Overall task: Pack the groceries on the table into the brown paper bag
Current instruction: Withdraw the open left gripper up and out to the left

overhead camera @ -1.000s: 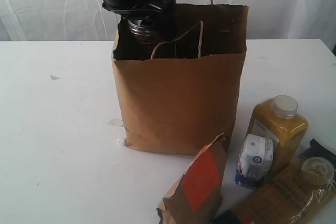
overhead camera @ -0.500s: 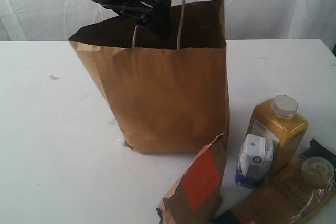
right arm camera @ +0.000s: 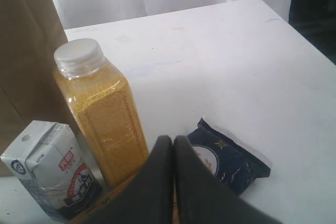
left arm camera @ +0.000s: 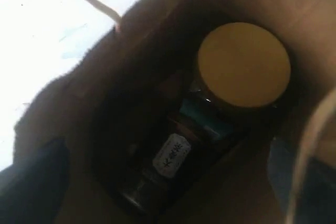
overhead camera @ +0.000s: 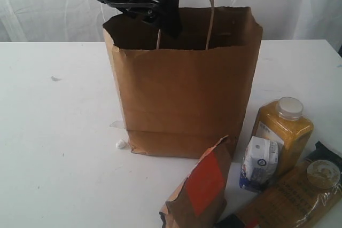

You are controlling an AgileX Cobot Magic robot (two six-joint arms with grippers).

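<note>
The brown paper bag [overhead camera: 184,94] stands upright mid-table. My left gripper [overhead camera: 166,17] hangs open over its mouth, at the bag's left side. In the left wrist view its fingers [left arm camera: 34,182] sit wide apart at the frame's edges, with nothing between them. Below, on the bag's floor, the dark, tan-lidded jar [left arm camera: 244,64] leans. On the table right of the bag are the yellow bottle [overhead camera: 282,132], small carton [overhead camera: 260,164], brown pouch [overhead camera: 200,188] and spaghetti packet [overhead camera: 291,201]. My right gripper [right arm camera: 173,142] is shut and empty just above the spaghetti packet [right arm camera: 107,208], near the bottle [right arm camera: 100,108].
The dark blue end of the spaghetti packet [right arm camera: 228,156] lies on the white table [overhead camera: 59,142] beside the bottle. The bag's twisted handles [overhead camera: 208,9] stick up next to my left gripper. A small white scrap [overhead camera: 121,143] lies at the bag's left base. A white curtain hangs behind.
A second ago my left gripper held the jar over the bag's mouth; the jar is now inside and the jaws are open. The bag leaned left, then stood back upright.
</note>
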